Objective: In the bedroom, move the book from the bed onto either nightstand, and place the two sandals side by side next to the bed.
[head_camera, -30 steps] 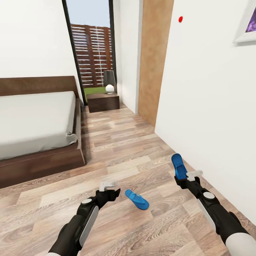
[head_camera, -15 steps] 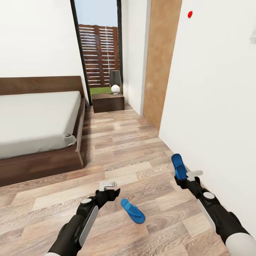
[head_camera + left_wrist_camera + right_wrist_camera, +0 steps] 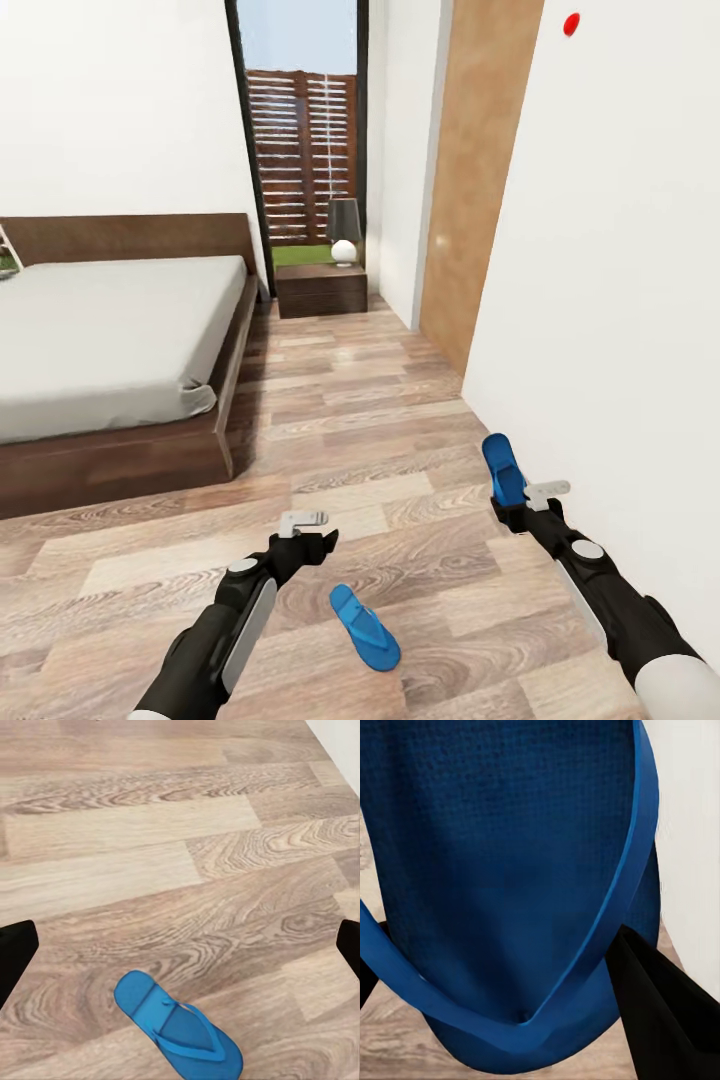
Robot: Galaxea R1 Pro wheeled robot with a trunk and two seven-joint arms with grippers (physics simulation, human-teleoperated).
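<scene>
My right gripper [image 3: 510, 503] is shut on one bright blue sandal [image 3: 502, 466], held up off the floor close to the white wall; in the right wrist view its sole and strap [image 3: 510, 870] sit between the black fingers [image 3: 660, 1012]. The other sandal [image 3: 365, 628] lies flat on the plank floor between my arms, seen close in the left wrist view [image 3: 178, 1026]. My left gripper [image 3: 318, 545] hangs open just above and left of it, holding nothing. The bed [image 3: 110, 340] stands at the left, the nightstand [image 3: 320, 290] at the far end of the aisle. The book is out of view.
A lamp [image 3: 343, 227] with a round white base stands on the nightstand, with a tall dark-framed window [image 3: 300, 130] behind. A brown wood wall panel [image 3: 480, 180] and white wall [image 3: 620, 300] bound the right side. Open floor [image 3: 340, 400] runs between bed and wall.
The whole view has shifted: bed, nightstand and window slid right, and the floor sandal now sits lower and nearer. Both arms hold the same pose; the right gripper still holds its sandal.
</scene>
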